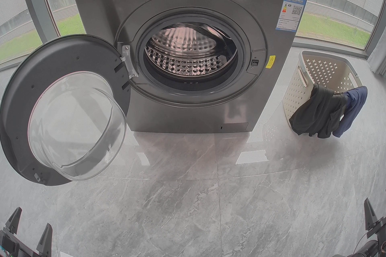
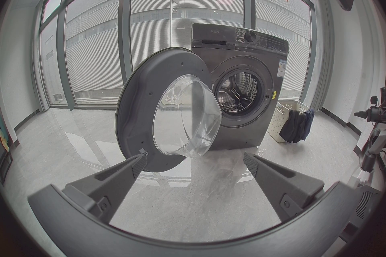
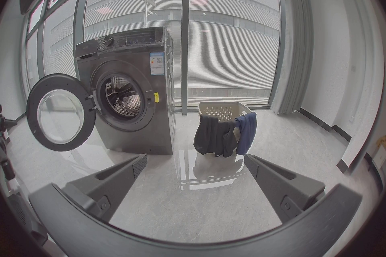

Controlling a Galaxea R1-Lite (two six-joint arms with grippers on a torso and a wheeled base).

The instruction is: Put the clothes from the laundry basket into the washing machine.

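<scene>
Standing on the glossy grey marble floor [image 1: 217, 205], the washing machine [image 1: 201, 109] has its round door [image 1: 24, 101] swung wide ahead of the left end effector [image 2: 194, 156]. Ahead of the right end effector [image 3: 195, 157] sits the laundry basket [image 3: 223, 109], just beside the machine, with dark clothes [image 3: 213, 135] and a blue garment [image 3: 247, 131] draped over its rim. Both end effectors are spread apart and empty. Tall windows [image 3: 233, 37] line the room behind.

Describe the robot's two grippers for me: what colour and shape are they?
Both the left gripper and the right gripper are matte dark grey. Each has two wedge-shaped fingers tapering to a point, with a ribbed pad on the inner face near the tip and a round screw at the base. The fingers sit on a curved dark bar.
</scene>
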